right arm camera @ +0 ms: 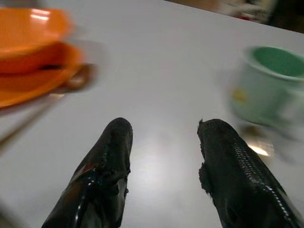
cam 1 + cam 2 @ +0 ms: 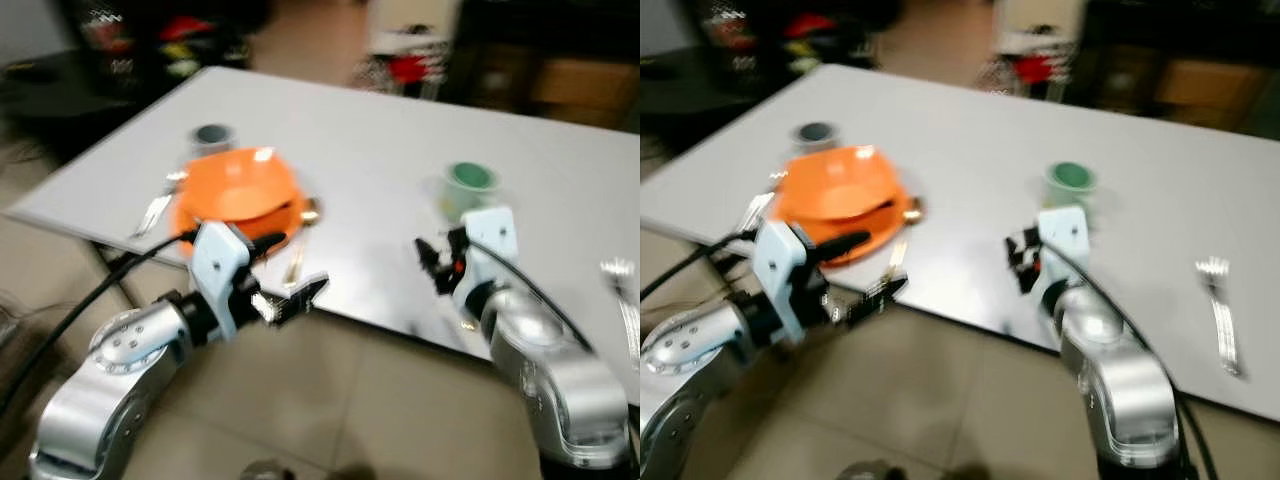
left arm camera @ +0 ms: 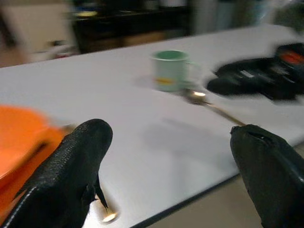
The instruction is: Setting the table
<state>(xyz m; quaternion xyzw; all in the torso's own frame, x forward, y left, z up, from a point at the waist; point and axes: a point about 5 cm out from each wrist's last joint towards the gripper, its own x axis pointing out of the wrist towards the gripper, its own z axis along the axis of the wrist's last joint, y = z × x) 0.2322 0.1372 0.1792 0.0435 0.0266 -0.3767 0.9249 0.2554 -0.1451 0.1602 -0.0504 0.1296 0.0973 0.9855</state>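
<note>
Tools come first, because they are nearest. The left tool [image 2: 285, 300] hangs at the near edge of the worktop [image 2: 380, 150] with its two black fingers spread wide and nothing between them. The right tool [image 2: 437, 262] sits just over the near edge too, its fingers apart and empty. Both look ready to pick something up, so I think the next piece has not been chosen yet.

Just past the left tool is an orange bowl [image 2: 240, 188] stacked on an orange plate [image 2: 200, 222]. A gold spoon [image 2: 300, 235] lies touching the plate on the side toward the right tool, and a silver fork [image 2: 155, 210] lies on the plate's other side. That is how one place is laid for eating. A dark cup [image 2: 212, 135] stands just behind the bowl.

Just past the right tool stands a green mug [image 2: 468, 185]. A second fork [image 2: 1218, 310] lies well off to the right tool's outer side, with no plate near it.

The left wrist view shows a second spoon [image 3: 209, 105] lying beside the mug. The right wrist view shows a bright glint beside the mug's foot.
</note>
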